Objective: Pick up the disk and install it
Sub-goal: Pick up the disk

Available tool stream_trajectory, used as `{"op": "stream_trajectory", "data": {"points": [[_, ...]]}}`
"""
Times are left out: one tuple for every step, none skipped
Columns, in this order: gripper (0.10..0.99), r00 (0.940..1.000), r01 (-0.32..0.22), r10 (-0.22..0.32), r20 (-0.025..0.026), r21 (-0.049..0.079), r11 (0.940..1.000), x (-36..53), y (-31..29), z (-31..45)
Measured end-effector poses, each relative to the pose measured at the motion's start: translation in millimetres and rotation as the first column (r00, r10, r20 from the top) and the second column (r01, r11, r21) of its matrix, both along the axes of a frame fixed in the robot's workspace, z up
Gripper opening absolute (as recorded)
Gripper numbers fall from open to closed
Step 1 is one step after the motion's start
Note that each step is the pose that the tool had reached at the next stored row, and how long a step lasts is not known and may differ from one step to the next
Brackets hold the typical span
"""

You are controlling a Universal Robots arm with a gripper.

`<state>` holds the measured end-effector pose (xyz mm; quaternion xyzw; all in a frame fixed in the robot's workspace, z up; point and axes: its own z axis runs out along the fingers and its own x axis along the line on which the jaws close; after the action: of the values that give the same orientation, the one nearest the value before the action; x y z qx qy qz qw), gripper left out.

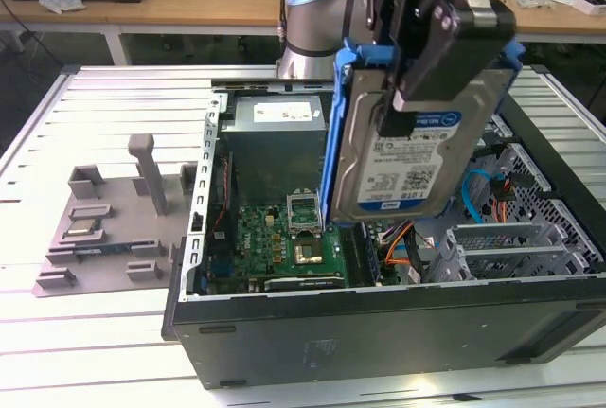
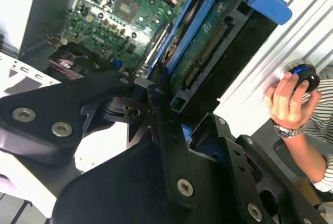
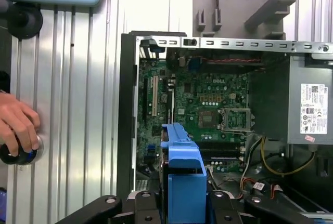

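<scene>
**Gripper.** The gripper (image 1: 426,67) hangs over the open computer case (image 1: 379,332) and is clamped on the disk (image 1: 398,171). One black finger lies across the labelled face and the other sits behind the disk. In the second wrist view the fingers (image 2: 161,125) press against the disk's near end.

**Disk.** The disk is held clear in the air, standing on edge and leaning slightly. Its blue-and-white label faces the exterior camera, and the blue frame runs along its edges. It is above the inside of the case, over the green circuit board (image 1: 275,238), and its lower edge does not touch the board. The second wrist view shows the disk's green underside (image 2: 203,52) with its row of connector pins. The first wrist view shows the end of the blue frame (image 3: 182,172) directly over the board.

**Case.** The case lies on its side with the panel off.
- The grey power-supply box (image 1: 279,119) sits at the far end of the case.
- The grey drive cage (image 1: 511,247) is at the exterior view's right, just beside the hanging disk, with orange and blue cables between the two.

**Surroundings.**
- The case rests on a slatted metal table (image 1: 95,332).
- A grey parts tray (image 1: 104,228) lies at the exterior view's left, right beside the case.
- The arm's base (image 1: 317,20) stands behind the case.

**Person.** A person's hand (image 2: 286,99) rests on a round black-and-blue knob (image 2: 304,76) set in the table. A watch is worn at the wrist.
</scene>
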<state>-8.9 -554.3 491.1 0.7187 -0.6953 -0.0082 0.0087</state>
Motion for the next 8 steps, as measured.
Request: {"op": "stream_trajectory", "data": {"points": [[0.369,1.0000,0.000,0.000,-0.0005,0.000,1.0000,2.8,-1.4,-0.2],[0.369,1.0000,0.000,0.000,-0.0009,0.000,1.0000,6.1,-2.5,-0.4],[0.369,1.0000,0.000,0.000,-0.0014,0.000,1.0000,11.4,-3.7,-0.7],[0.369,1.0000,0.000,0.000,-0.0019,0.000,1.0000,15.5,-4.5,-0.9],[0.369,1.0000,0.000,0.000,-0.0023,0.000,1.0000,19.9,-5.2,-1.2],[0.369,1.0000,0.000,0.000,-0.0028,0.000,1.0000,24.6,-5.9,-1.5],[0.369,1.0000,0.000,0.000,-0.0033,0.000,1.0000,29.5,-6.4,-1.7],[0.369,1.0000,0.000,0.000,-0.0037,0.000,1.0000,33.9,-6.9,-2.0]]}}
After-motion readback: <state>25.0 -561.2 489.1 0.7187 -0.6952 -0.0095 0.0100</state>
